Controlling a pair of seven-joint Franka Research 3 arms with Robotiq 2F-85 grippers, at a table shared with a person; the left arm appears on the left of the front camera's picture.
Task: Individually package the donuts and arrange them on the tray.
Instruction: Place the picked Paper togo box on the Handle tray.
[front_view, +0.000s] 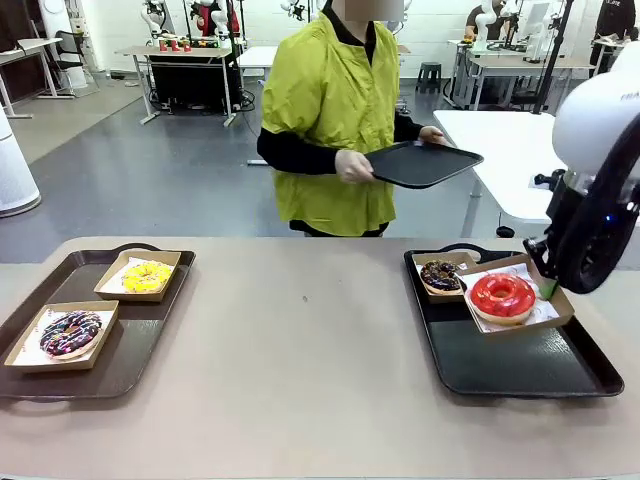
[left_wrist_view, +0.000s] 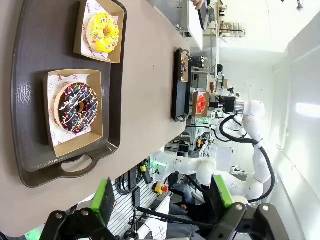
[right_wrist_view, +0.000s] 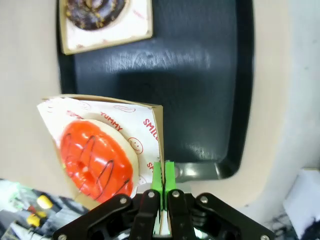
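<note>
Beige tabletop (front_view: 300, 350), grey workshop floor (front_view: 150, 170), right claw (right_wrist_view: 163, 175) pinching red donut's box (right_wrist_view: 150, 112), left claw (left_wrist_view: 162, 197) spread.

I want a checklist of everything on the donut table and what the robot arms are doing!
Surface: tan table with two dark trays, left tray and right tray.
Job's things: yellow donut and purple sprinkled donut, each boxed on the left tray; chocolate donut boxed on the right tray; red donut in a tilted box over the right tray.
Clutter: nothing seen.
Grippers: right gripper shut on the red donut's box edge; left gripper open, holding nothing.
Cables: black cables along the right arm.
Surroundings: a person across the table holds a spare tray.
</note>
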